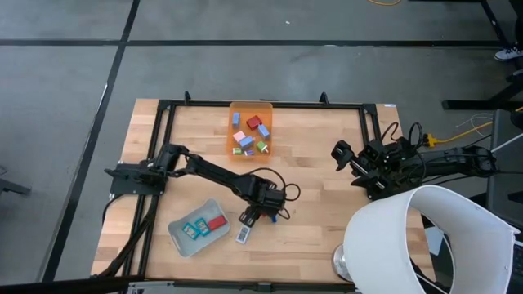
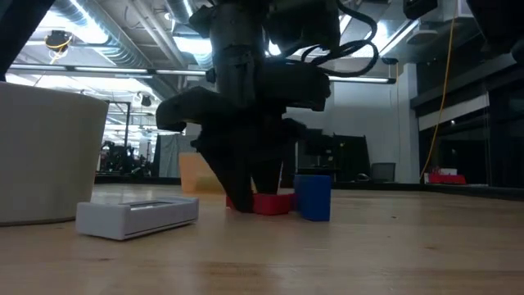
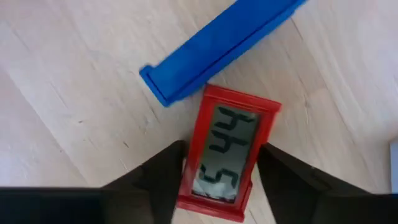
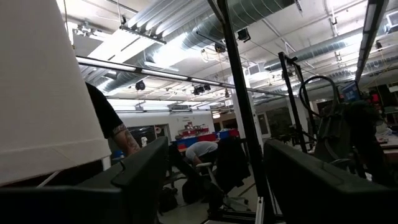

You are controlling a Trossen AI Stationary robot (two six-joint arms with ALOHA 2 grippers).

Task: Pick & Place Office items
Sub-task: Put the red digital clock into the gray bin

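My left gripper (image 3: 221, 186) points down at the table's near middle (image 1: 253, 214), its fingers on either side of a small red piece with a grey number display (image 3: 230, 143). The red piece lies flat on the wood (image 2: 272, 203). A blue piece (image 3: 217, 43) lies just beyond it, touching its far end (image 2: 313, 197). A white flat piece (image 1: 243, 235) lies on the table nearby (image 2: 137, 215). My right gripper (image 1: 339, 153) waits open at the right, lifted off the table (image 4: 214, 180). My left gripper pinches the red piece between its two fingers (image 3: 163, 180), by its two long sides near the nearer end (image 3: 188, 183). The fingers come from above, pointing down, and lie along the piece. The piece lies flat on the table, display up.
An orange bin (image 1: 233, 139) at the far middle holds several colourful pieces. A pale grey tray (image 1: 181, 233) near the left front holds teal and red pieces. A large white round object (image 1: 409, 237) covers the right front corner. Black frame rails (image 1: 261, 104) edge the table.
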